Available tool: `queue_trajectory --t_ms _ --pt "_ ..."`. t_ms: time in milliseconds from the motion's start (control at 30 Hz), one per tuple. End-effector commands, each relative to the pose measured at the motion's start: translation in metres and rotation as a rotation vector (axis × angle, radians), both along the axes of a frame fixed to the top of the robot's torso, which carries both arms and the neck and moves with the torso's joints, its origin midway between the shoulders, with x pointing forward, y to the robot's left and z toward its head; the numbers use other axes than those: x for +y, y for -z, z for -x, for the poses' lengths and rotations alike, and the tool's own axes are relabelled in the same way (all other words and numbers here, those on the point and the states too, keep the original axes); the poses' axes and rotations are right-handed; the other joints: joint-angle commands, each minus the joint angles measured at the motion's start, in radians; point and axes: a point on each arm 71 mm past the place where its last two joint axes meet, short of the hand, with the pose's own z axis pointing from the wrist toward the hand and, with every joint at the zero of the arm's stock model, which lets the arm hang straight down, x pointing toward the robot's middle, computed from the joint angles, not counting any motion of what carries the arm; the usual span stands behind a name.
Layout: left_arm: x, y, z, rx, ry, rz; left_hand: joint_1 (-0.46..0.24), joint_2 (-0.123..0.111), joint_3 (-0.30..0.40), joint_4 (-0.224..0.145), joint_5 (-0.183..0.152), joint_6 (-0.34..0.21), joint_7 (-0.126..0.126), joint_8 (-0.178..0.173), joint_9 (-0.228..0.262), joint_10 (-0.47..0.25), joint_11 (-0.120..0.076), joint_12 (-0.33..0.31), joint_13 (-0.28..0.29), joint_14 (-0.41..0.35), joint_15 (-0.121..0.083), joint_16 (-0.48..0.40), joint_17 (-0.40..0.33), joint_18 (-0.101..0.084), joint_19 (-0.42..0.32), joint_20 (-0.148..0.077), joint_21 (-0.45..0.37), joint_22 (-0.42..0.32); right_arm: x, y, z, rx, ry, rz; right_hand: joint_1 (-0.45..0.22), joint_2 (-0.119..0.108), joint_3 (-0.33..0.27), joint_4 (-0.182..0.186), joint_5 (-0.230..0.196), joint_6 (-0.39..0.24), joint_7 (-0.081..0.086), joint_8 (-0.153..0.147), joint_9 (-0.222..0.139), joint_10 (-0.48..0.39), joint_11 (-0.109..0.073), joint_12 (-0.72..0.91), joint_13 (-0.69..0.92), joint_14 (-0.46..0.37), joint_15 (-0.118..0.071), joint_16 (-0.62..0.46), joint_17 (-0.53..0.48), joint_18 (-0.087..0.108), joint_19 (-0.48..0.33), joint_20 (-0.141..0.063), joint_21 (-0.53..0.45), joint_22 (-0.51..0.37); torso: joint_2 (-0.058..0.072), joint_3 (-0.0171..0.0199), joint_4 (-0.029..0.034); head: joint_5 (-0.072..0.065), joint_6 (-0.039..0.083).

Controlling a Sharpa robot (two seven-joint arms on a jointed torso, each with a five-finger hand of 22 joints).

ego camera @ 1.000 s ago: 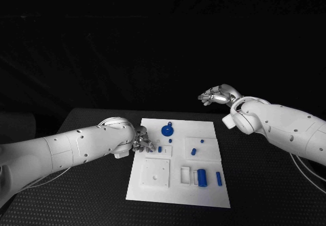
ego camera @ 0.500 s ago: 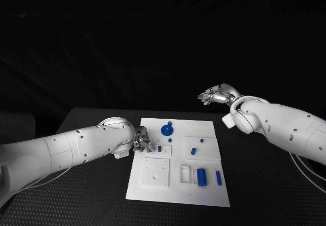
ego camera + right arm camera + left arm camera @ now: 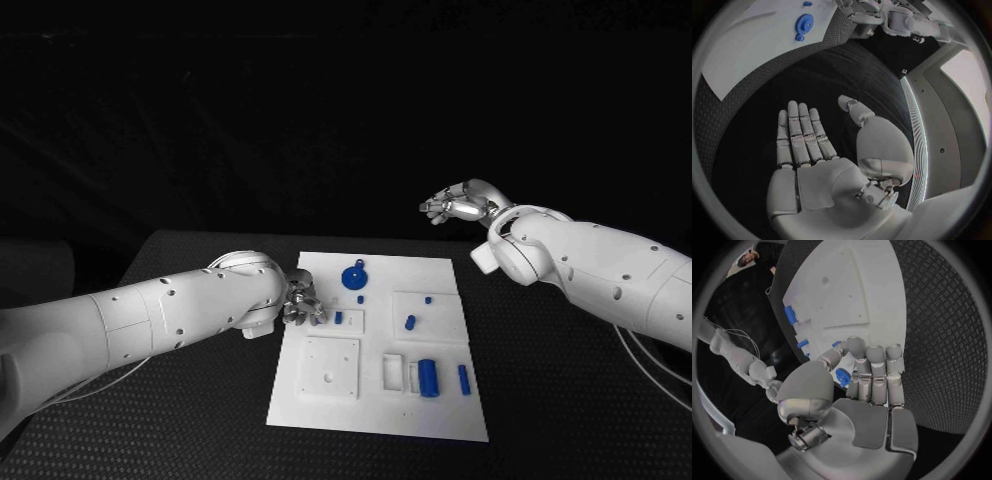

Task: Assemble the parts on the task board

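Left wrist view, left hand (image 3: 856,377) apparently pinching blue part (image 3: 842,377), right hand (image 3: 826,150) spread empty

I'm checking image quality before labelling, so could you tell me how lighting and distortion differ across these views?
Head view: dark surroundings, the board bright, its edges straight. Left wrist view: fisheye bends the board's edges; the left hand is evenly lit. Right wrist view: the same bending, with the right hand pale against dark table.

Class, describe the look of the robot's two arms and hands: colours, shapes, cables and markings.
Both arms are smooth white rounded shells dotted with small dark holes, and thin pale cables trail beside them. The left hand and right hand are silver, with segmented fingers and domed thumb bases.
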Motion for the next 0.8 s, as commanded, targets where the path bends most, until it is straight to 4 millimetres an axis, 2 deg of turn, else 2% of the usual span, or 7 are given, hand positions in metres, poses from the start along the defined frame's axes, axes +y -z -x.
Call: queue_trajectory --t_ms 33,433,800 --pt "-0.0006 0.0053 0.0025 0.001 0.002 0.009 0.019 0.029 0.006 -0.013 0.005 0.008 0.001 -0.002 -0.031 0.005 -0.001 0.005 -0.001 0.002 -0.001 0.006 0.001 0.006 -0.007 -0.074 0.007 0.020 0.0011 0.0000 0.0003 0.000 -0.012 -0.001 -0.001 0.011 -0.004 -0.003 0.007 -0.007 0.019 0.004 -0.002 0.006 0.001 -0.005 -0.001 0.006 0.003 -0.005 0.001 0.020 0.000 0.004 -0.005 0.001 0.000 0.0002 -0.0005 0.000 -0.001" --pt "0.0003 0.0042 0.0028 -0.003 -0.022 0.032 0.012 0.040 0.002 -0.025 0.040 0.020 -0.004 0.002 -0.035 0.015 -0.005 0.008 -0.002 0.011 0.000 0.010 0.002 0.006 -0.001 -0.073 0.011 0.019 0.0009 0.0001 0.0002 0.001 -0.012 -0.001 -0.001 0.011 -0.004 -0.003 0.007 -0.007 0.019 0.004 -0.002 0.006 0.001 -0.005 -0.001 0.006 0.003 -0.006 0.001 0.020 0.000 0.004 -0.005 0.002 -0.001 0.0011 -0.0004 -0.001 0.000" --pt "0.0000 0.0032 0.0062 0.004 -0.016 0.024 0.012 0.042 0.004 -0.031 0.052 0.023 -0.005 0.003 -0.036 0.016 -0.006 0.007 -0.004 0.013 0.001 0.011 0.002 0.007 0.001 -0.073 0.012 0.019 -0.0001 0.0003 0.0002 0.003 -0.012 0.000 -0.001 0.011 -0.004 -0.003 0.007 -0.007 0.019 0.004 -0.002 0.006 0.001 -0.005 -0.001 0.006 0.003 -0.006 0.001 0.020 0.000 0.004 -0.006 0.002 0.000 0.0012 -0.0008 -0.002 0.002"
